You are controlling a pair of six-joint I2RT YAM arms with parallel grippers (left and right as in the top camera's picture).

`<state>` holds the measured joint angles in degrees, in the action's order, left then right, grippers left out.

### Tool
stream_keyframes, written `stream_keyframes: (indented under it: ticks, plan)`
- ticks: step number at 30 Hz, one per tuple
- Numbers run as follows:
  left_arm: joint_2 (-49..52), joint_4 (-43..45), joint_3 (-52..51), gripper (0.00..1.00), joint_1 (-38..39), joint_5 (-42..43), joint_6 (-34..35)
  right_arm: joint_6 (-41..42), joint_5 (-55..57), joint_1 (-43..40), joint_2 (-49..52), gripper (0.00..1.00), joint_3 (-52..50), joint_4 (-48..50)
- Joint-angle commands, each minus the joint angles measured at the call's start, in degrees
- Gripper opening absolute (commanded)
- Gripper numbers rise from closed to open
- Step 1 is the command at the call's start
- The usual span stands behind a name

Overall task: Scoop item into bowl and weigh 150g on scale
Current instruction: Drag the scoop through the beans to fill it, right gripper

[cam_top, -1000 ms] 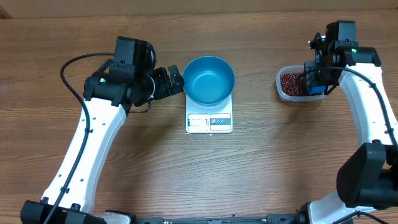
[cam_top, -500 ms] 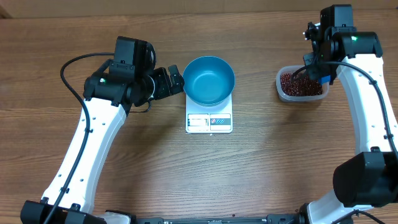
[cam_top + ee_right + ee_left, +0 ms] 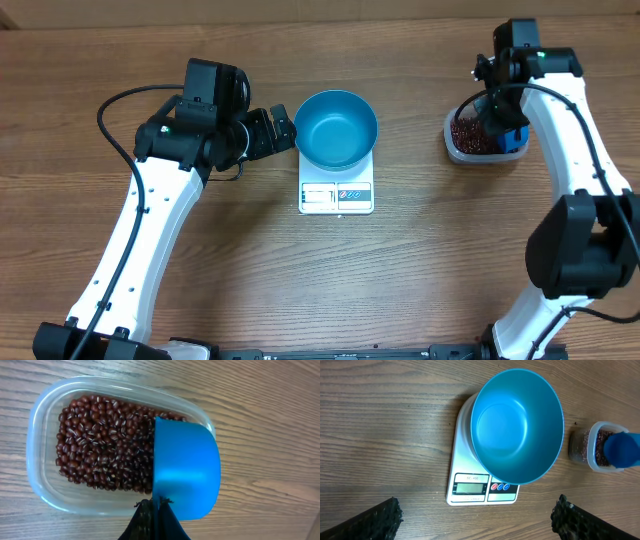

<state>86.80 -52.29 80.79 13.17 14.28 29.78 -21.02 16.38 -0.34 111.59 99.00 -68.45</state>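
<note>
**Right end effector (image 3: 156, 510) closed on scoop (image 3: 185, 475) at the bean tub (image 3: 37, 425)**

1. Right end effector: fingers pinched narrow on the near end of the blue scoop. The grip point itself is hidden behind the fingers. The scoop's leading edge is dipped into the beans (image 3: 100, 445) at the right end of the clear tub.
2. Left end effector (image 3: 278, 130): fingers spread wide, holding nothing. It hangs just beside the left rim of the bowl (image 3: 517, 425); it is not touching the bowl.
3. Bowl: empty, seated on the white scale (image 3: 480, 489) at the middle of the surface (image 3: 420, 270), well apart from the tub. The display digits are too small to read.

**Likely faults from this state**

- Tub displacement. The tub looks light, and nothing braces it. A push along its floor would probably slide or tip it.
- Scoop rotation. A narrow pinch at one end gives little resistance to twist, so a loaded scoop may roll and shed beans.
- Spillage in transit. A heaped scoop carried across the open gap to the bowl may drop beans onto the surface.
- False reading. Any touch on the bowl, by the scoop or the left fingers, would shift it or load the scale.
- Overshoot. Full scoops near the target weight allow no fine correction.
</note>
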Motion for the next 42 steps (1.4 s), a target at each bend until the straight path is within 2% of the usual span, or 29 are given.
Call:
stream_keyframes:
  ticks: [1, 11, 17, 42]
  plan:
    - [-0.24, 0.04, 0.79, 0.99, 0.35, -0.35, -1.09, 0.15, 1.01, 0.13, 1.51, 0.04, 0.37, 0.57]
    - [-0.24, 0.07, 0.79, 0.99, 0.35, -0.35, -1.09, 2.21, 0.07, 0.33, 4.48, 0.04, 0.26, 0.00]
    - [-0.24, 0.07, 0.79, 1.00, 0.35, -0.35, -1.09, 7.34, 0.04, 0.26, 4.48, 0.04, -0.39, 0.24]
    - [-0.24, 0.04, 0.79, 1.00, 0.35, -0.35, -1.09, 8.85, 0.31, -2.32, 8.13, 0.04, -3.06, 2.95]
